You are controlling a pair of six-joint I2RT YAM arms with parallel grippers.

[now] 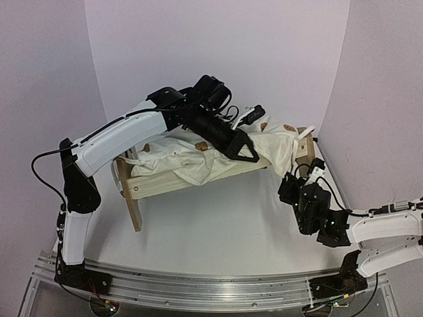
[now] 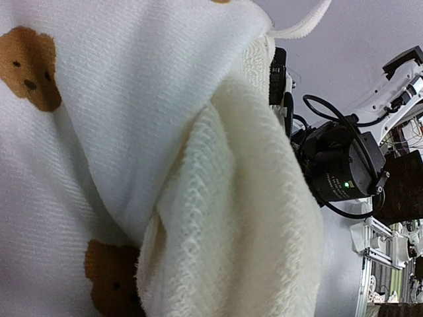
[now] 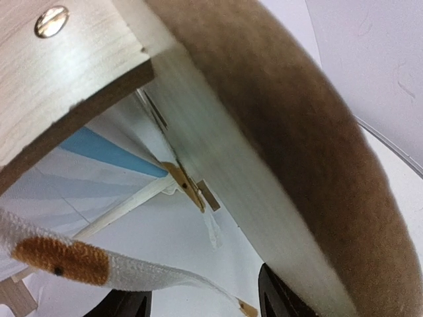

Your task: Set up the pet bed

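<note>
White-shelled left arm [image 1: 122, 135] at frame left, right arm [image 1: 390, 228] at lower right, black joint housings [image 1: 79, 185], looping black cables [image 1: 36, 168], green indicator light [image 2: 346, 185] on black motor casing [image 2: 337, 162]

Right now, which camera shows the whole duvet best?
Top external: nearly all the duvet shows, bunched across the bed frame. Left wrist shows only a close fold of its bear-print cloth; right wrist only a bear-print strip under the frame.
</note>
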